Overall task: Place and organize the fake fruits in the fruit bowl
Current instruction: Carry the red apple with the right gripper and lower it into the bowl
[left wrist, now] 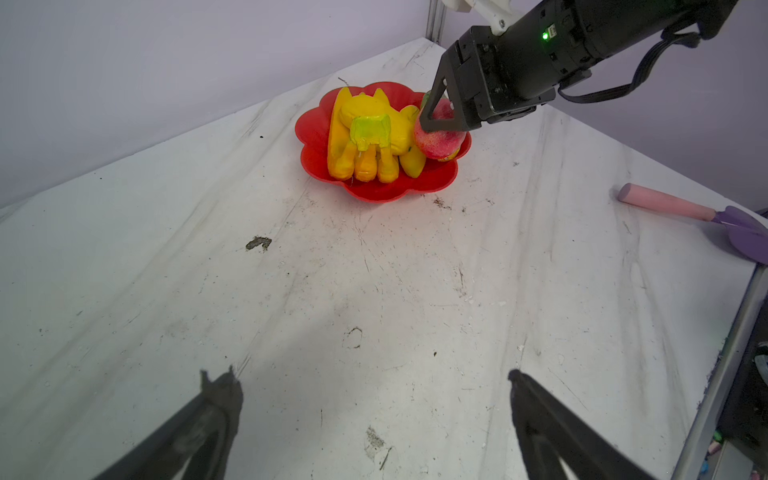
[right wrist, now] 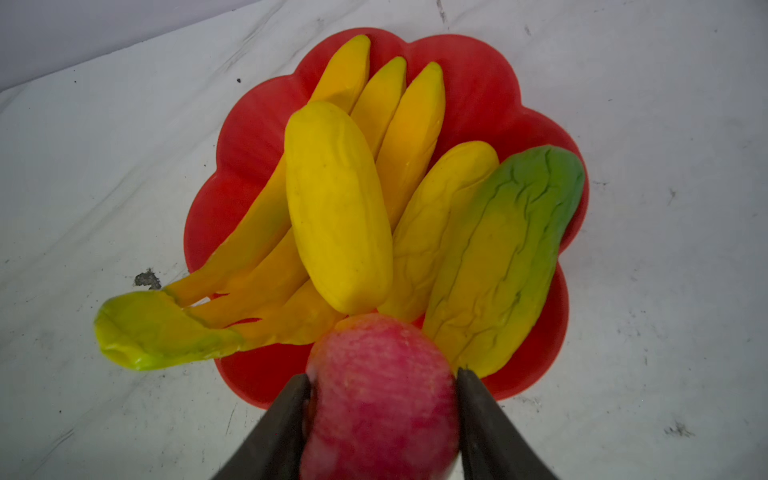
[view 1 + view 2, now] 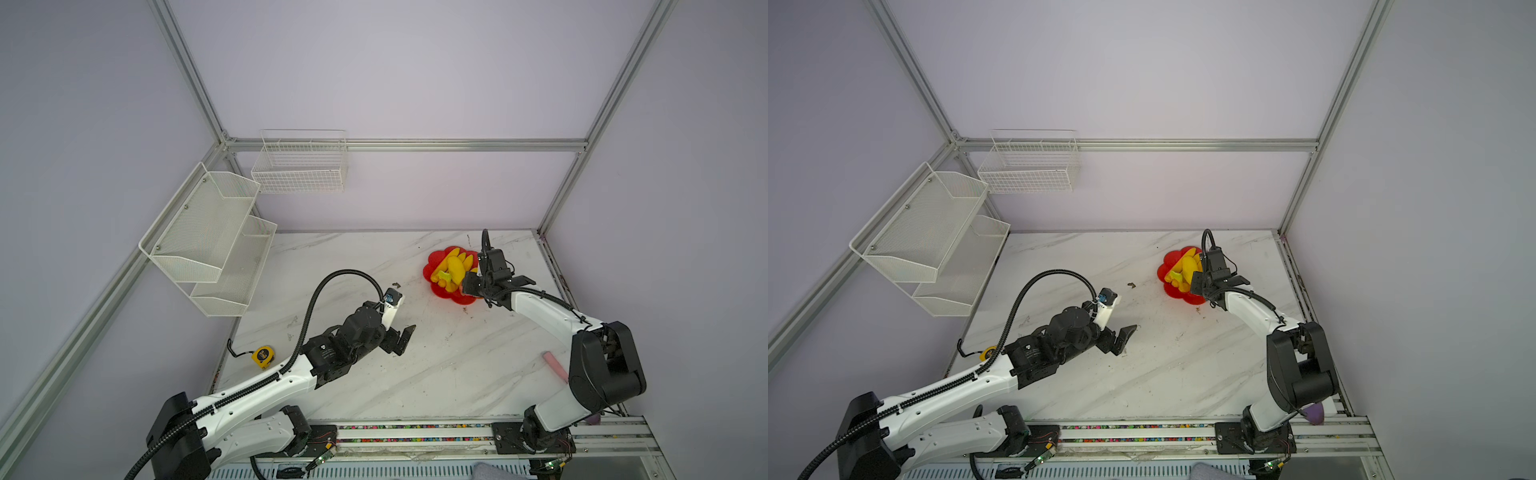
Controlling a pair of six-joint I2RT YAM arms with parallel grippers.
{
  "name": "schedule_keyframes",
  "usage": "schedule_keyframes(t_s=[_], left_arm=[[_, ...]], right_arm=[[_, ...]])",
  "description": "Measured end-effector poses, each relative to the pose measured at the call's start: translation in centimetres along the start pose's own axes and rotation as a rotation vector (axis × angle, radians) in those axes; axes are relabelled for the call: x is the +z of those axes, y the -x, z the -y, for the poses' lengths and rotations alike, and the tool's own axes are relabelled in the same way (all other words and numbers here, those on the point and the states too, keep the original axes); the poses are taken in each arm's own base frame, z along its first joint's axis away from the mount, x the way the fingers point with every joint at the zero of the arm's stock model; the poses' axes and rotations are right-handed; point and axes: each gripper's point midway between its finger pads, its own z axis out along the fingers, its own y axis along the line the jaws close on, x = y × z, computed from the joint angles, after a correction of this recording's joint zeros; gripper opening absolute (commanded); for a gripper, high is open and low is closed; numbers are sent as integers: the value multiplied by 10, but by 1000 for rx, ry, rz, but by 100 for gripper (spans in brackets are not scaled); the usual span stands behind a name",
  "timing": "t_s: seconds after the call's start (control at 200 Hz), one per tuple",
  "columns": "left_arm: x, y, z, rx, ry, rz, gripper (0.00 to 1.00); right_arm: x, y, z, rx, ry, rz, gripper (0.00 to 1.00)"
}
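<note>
This is a robotics lab test cell, not a home or kitchen. An aluminium-profile frame (image 3: 407,144) holds plain pale-lilac wall panels (image 3: 395,75) around a scuffed, marble-patterned desk (image 3: 415,374). Two white-and-black robot arms, left (image 3: 257,386) and right (image 3: 548,316), are mounted on a metal rail (image 3: 415,432) along the desk's front edge. A ribbed cable conduit (image 3: 314,299) loops over the left one, and a green status light (image 1: 545,36) glows on the right one's wrist. The things about are props: a white mesh shelf (image 3: 199,232) and a wire basket (image 3: 299,166) fixed to the walls, a yellow tape measure (image 3: 263,356), and plastic fruits (image 1: 374,137) in a red bowl (image 1: 374,189).
</note>
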Motion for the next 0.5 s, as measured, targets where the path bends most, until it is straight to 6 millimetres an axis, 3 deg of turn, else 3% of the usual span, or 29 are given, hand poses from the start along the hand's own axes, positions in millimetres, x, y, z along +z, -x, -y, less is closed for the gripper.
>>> schedule_keyframes(t_s=[0.245,0.5], left_arm=[[0,1,-4,0,21,3,100],[-1,2,-5,-1,29,8,100]], right_arm=[[7,3,-7,-19,38,10,53],[17,-11,-5,-36,41,-21,56]])
